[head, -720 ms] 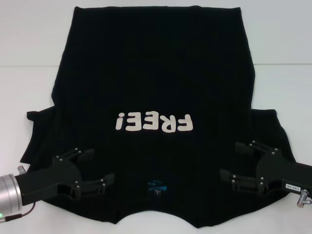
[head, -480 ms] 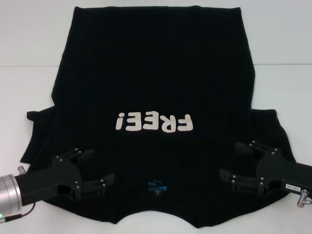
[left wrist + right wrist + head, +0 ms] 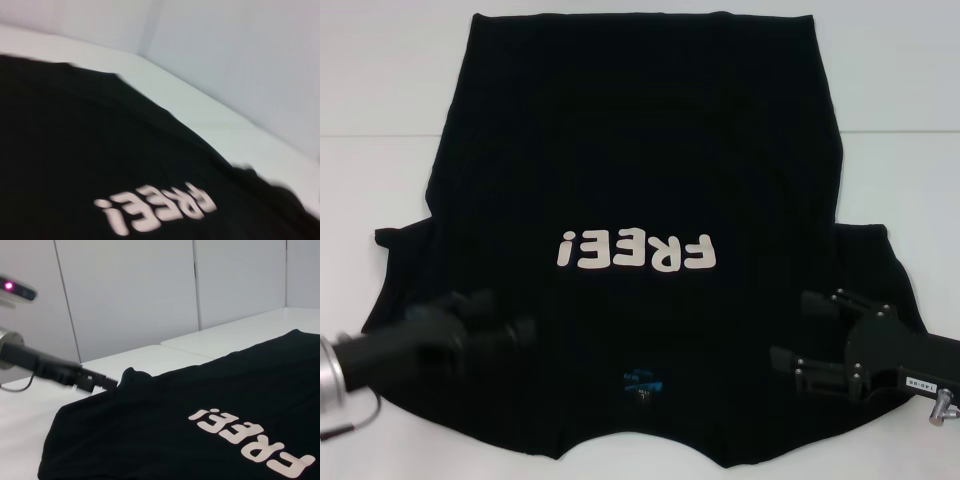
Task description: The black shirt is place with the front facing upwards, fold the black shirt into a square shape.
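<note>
Black shirt (image 3: 640,180) lies spread flat, front up, across the white table (image 3: 910,90), its off-white "FREE!" lettering (image 3: 636,252) reading upside down from the head camera and its blue neck label (image 3: 642,380) close to the near edge. Left gripper (image 3: 505,325) is over the near left shoulder area, blurred, but its fingers are spread. Right gripper (image 3: 798,330) sits over the near right shoulder with its fingers (image 3: 820,303) spread apart, pinching nothing.

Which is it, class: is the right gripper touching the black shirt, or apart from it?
Cannot tell. In the head view the open right gripper overlaps the black shirt near its collar end, but from above neither contact nor a gap shows.
</note>
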You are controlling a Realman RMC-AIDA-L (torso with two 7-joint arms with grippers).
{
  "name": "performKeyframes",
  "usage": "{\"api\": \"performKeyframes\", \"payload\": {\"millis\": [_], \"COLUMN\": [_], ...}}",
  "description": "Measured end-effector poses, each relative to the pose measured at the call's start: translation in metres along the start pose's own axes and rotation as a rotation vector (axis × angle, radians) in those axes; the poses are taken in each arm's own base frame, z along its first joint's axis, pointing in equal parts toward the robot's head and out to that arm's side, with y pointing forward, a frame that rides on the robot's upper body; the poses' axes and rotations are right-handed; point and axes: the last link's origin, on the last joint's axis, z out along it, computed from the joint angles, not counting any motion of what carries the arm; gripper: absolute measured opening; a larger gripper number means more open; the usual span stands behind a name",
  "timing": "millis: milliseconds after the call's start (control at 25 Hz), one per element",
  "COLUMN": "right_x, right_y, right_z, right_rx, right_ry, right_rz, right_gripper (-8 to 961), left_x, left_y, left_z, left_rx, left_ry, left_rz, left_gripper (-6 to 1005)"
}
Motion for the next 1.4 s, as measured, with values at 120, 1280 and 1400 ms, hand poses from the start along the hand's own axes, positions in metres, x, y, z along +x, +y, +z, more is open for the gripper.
{"api": "performKeyframes", "payload": {"millis": [120,1280,1400], "right_x": [0.000,-0.012,-0.013], "right_y": [0.000,-0.004,-0.004], "right_z": [0.000,0.009,0.010], "right_rx": [0.000,-0.025,-0.025], "right_ry": [0.000,-0.012,-0.013], "right_rz": [0.004,0.038,0.039], "right_gripper": [942,942,942], "left_x": [0.016,0.058,0.056], "left_y": [-0.015,-0.091,-0.089], "left_z": [-0.010,-0.005,-0.002], "left_rx": [0.036,0.488,0.481], "left_ry": [0.012,-0.036,-0.048], "left_rz": [-0.189,-0.432,-0.430], "left_gripper": [915,868,863]}}
